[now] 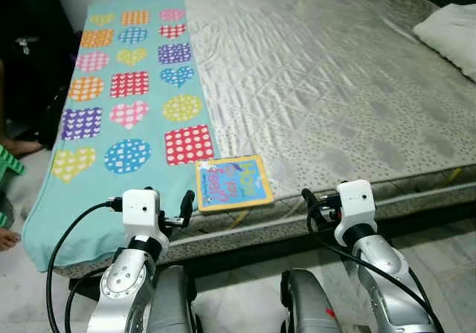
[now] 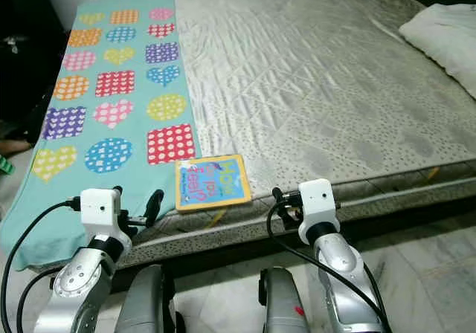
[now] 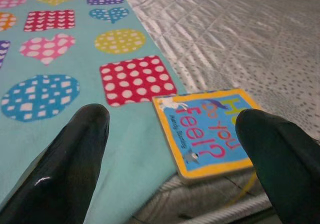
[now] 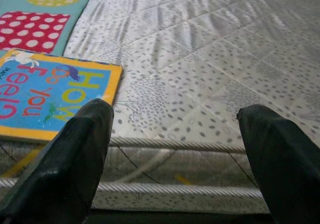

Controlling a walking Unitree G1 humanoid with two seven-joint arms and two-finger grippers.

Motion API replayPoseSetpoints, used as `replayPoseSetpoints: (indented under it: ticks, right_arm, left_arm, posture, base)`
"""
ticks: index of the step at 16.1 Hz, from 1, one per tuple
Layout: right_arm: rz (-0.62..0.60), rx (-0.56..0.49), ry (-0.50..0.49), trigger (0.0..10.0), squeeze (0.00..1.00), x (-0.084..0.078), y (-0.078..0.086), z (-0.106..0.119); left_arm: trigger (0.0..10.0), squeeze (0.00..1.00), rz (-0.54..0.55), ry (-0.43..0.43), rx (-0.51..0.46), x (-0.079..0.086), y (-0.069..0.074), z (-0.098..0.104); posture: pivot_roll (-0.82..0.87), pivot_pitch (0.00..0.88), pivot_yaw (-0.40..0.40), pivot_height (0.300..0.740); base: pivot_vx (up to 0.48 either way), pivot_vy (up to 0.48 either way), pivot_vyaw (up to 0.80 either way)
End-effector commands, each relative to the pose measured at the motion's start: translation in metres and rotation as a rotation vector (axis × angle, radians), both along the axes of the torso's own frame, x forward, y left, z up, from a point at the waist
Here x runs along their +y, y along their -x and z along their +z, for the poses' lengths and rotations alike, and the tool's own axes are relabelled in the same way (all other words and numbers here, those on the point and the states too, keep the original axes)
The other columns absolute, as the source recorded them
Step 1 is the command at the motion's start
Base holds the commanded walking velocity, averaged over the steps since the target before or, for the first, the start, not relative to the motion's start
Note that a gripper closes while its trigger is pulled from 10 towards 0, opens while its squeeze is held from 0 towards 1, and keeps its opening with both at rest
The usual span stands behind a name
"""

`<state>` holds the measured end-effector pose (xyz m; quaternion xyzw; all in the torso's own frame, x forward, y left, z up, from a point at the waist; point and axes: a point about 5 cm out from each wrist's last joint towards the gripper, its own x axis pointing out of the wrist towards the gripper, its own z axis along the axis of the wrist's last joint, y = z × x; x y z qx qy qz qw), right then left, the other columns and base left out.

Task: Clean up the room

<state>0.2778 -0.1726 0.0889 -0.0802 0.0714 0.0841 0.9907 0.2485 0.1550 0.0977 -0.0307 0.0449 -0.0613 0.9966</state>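
The book (image 1: 233,183) lay flat at the bed's (image 1: 335,88) near edge, at 12 o'clock between the two arms, its left side overlapping the heart-patterned blanket (image 1: 126,88). The left gripper (image 3: 175,149) held its fingers wide, framing the book, likely lined up for a pickup. The right gripper (image 4: 175,149), fingers also wide, hovered off the mattress edge; a pillow (image 1: 450,32) sat far off at 2 o'clock, and nothing blocked the reach.

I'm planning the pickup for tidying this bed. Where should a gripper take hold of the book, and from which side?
Probably by the book's near edge, coming in from the robot's side. It lies flat at the mattress edge, so fingers could likely close over that edge, one above and one below. The open left gripper already faces it; the left side overlaps the blanket.
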Motion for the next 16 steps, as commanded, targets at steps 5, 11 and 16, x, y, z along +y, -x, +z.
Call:
replayPoseSetpoints:
  ticks: [5, 11, 16]
  right_arm:
    - [0.006, 0.005, -0.022, 10.0, 0.0, 0.003, 0.002, -0.001]
    - [0.016, -0.001, -0.007, 10.0, 0.0, 0.005, 0.001, -0.002]
    - [0.02, 0.0, -0.004, 10.0, 0.0, 0.005, 0.0, -0.002]
  left_arm:
    - [10.0, 0.0, -0.001, -0.004, 0.001, 0.003, 0.001, 0.001]
    - [10.0, 0.0, 0.012, -0.016, 0.024, 0.003, 0.0, -0.002]
    - [10.0, 0.0, 0.148, -0.043, 0.087, 0.018, 0.0, -0.008]
  posture:
    - [-0.14, 0.184, 0.042, 0.577]
    - [-0.14, 0.18, 0.043, 0.577]
    - [-0.13, 0.182, 0.039, 0.577]
  base:
    - [0.391, 0.0, 0.0]
    - [0.197, 0.0, 0.0]
    - [0.0, 0.0, 0.55]
